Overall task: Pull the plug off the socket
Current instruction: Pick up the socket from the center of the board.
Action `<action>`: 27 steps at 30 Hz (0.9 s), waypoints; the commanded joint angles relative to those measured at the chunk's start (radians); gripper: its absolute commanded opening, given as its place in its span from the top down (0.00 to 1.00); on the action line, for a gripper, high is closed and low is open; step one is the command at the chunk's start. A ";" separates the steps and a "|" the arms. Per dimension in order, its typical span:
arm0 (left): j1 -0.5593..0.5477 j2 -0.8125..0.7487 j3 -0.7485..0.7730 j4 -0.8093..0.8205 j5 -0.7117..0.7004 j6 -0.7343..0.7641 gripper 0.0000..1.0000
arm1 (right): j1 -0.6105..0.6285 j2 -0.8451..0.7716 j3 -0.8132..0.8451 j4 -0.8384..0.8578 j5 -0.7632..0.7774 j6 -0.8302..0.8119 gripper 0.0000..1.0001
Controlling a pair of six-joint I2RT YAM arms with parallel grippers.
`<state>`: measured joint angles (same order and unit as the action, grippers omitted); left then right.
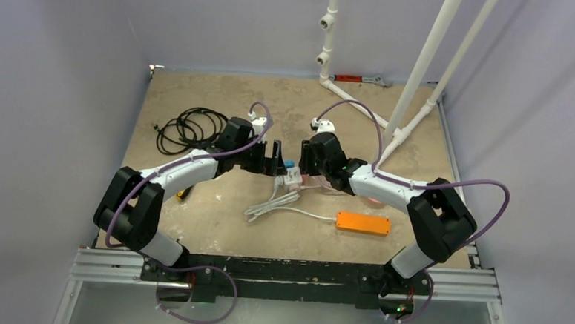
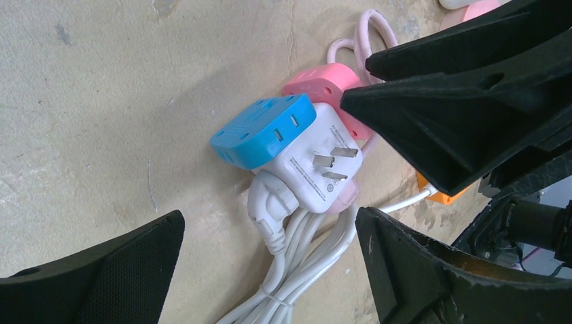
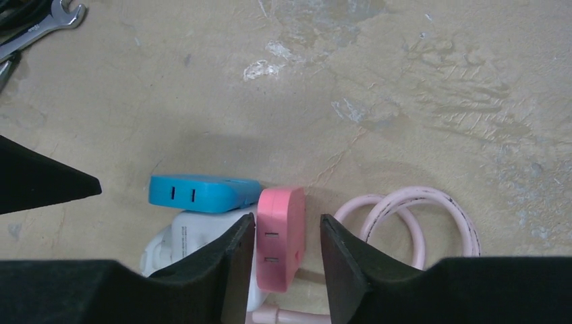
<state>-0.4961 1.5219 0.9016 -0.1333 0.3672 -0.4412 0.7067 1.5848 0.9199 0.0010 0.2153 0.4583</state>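
Note:
The socket, a flat orange power strip, lies at the front right, and a corner of it shows in the left wrist view. Its white cable is bundled and ends in a white plug. The plug is seated in a white cube adapter with a blue top. A pink adapter rests against the cube. My left gripper is open, its fingers either side of the cable bundle, just short of the plug. My right gripper is open and straddles the pink adapter; its left finger touches it.
Pink cable loops lie right of the pink adapter. A black cable coil is at the back left. A wrench and white pipes stand at the back right. Walls enclose the table on three sides.

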 commanded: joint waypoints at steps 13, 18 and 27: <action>-0.002 -0.051 0.021 0.045 0.026 0.062 0.01 | 0.000 -0.001 -0.047 0.126 -0.064 -0.046 0.74; -0.001 -0.080 0.044 0.005 0.001 0.085 0.01 | 0.000 0.062 -0.009 0.068 -0.053 -0.033 0.67; 0.013 -0.129 0.050 -0.001 0.021 0.055 0.01 | 0.013 0.036 -0.010 0.038 -0.025 -0.020 0.66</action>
<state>-0.4931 1.4376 0.9146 -0.1455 0.3779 -0.3824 0.7078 1.6482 0.9031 0.0734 0.1661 0.4374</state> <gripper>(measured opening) 0.994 0.372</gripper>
